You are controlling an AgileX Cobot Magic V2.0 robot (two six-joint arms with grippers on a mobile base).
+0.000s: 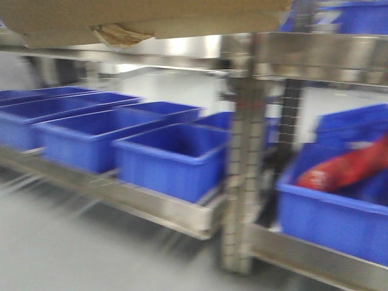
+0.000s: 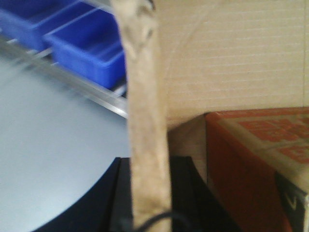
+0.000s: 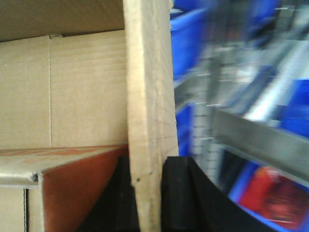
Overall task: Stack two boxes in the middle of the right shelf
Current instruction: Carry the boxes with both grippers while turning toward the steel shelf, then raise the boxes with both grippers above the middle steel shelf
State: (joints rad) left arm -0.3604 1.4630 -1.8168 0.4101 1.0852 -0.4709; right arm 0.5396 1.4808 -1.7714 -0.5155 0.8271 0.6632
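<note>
Your box [image 1: 151,15] hangs along the top edge of the front view, upper left, above the shelf [image 1: 327,57] rim. Left end effector [image 2: 149,193] and right end effector [image 3: 147,181] each pinch a thin wall. It looks like floppy, creasing cardboard, so support it low. Heavy blur; I can't make out a second box.

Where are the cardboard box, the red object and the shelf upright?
cardboard box [image 1: 182,13]: front view, on its brown face.
red object [image 1: 345,170]: front view, on its middle.
shelf upright [image 1: 242,157]: front view, on its perforated front.
</note>
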